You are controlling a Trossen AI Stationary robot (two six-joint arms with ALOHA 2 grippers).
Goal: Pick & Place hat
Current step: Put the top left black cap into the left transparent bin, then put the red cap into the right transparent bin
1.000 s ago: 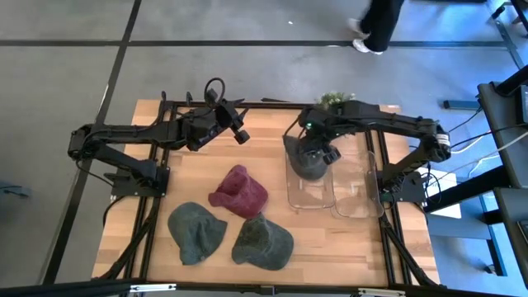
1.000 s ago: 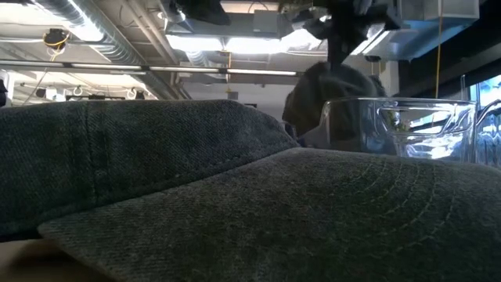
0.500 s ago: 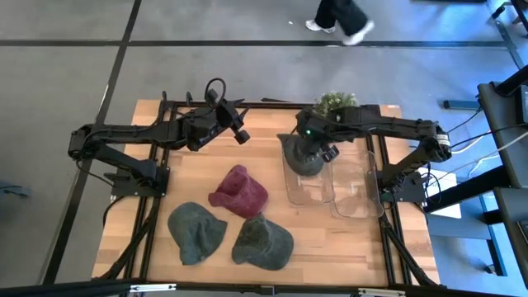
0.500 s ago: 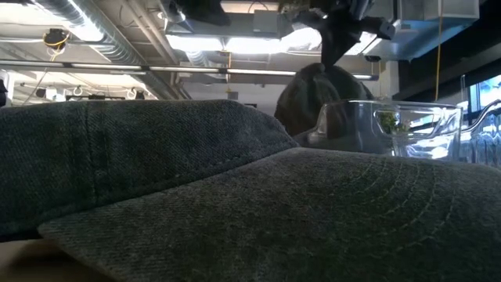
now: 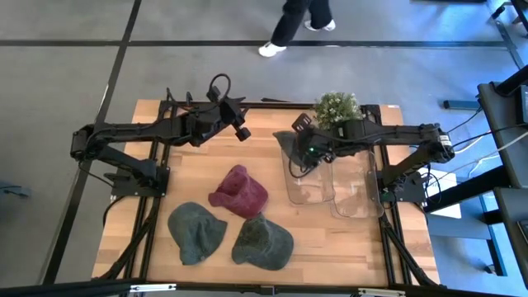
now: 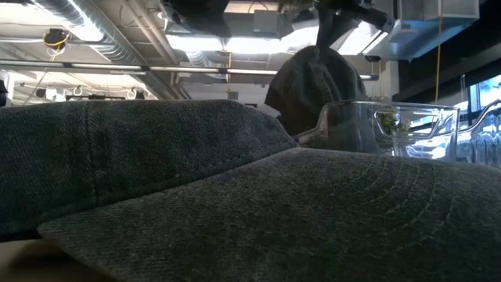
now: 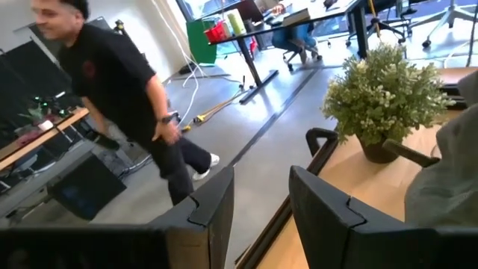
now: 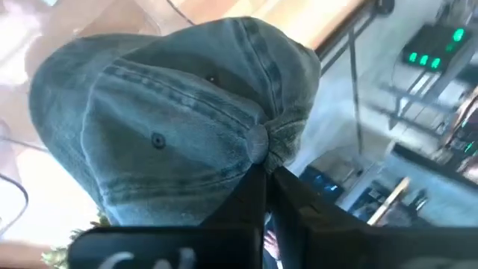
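Light wooden desk (image 5: 264,198) carries everything. Two clear glass bins (image 5: 334,186) at desk's right side. Maroon cap (image 5: 239,191) mid-desk; two grey-green denim caps (image 5: 196,231) near front edge. Faded grey denim hat (image 5: 290,147) hangs over far-left rim of bins, pinched at crown by right gripper (image 8: 263,175), jaws clenched on it. Left gripper (image 7: 258,205) hovers at desk's far edge, jaws released.

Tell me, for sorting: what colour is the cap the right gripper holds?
Grey-green denim cap, clearest in the right wrist view.
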